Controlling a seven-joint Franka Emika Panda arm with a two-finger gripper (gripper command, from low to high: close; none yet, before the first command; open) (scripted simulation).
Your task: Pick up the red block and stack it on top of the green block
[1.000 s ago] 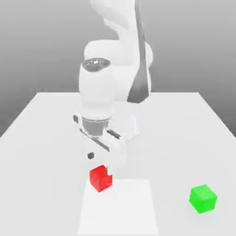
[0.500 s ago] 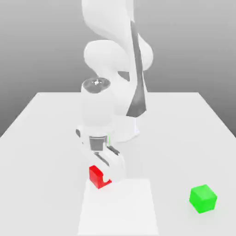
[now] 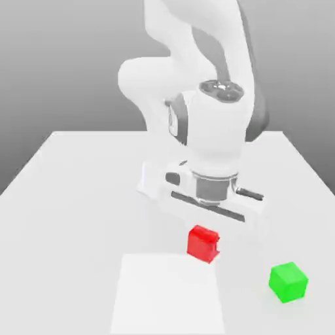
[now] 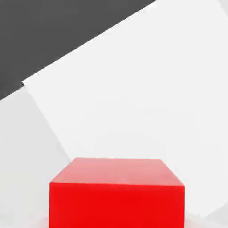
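Observation:
The red block is a small glossy cube held under the white hand, with my gripper shut on it. One white fingertip overlaps the block's right side. In the hand view the red block looms close, above the white table. The green block sits on the table near the front, on the exterior view's right. It is apart from the red block, lower and further right in that view.
A brighter white square patch marks the table near its front edge, below and left of the held block. The arm's base and upper links rise at the back middle. The patch also appears in the hand view.
The fingers closed on the red block. The hand turned and carried it toward the exterior view's right, off the patch's left corner and nearer the green block, which stayed put.

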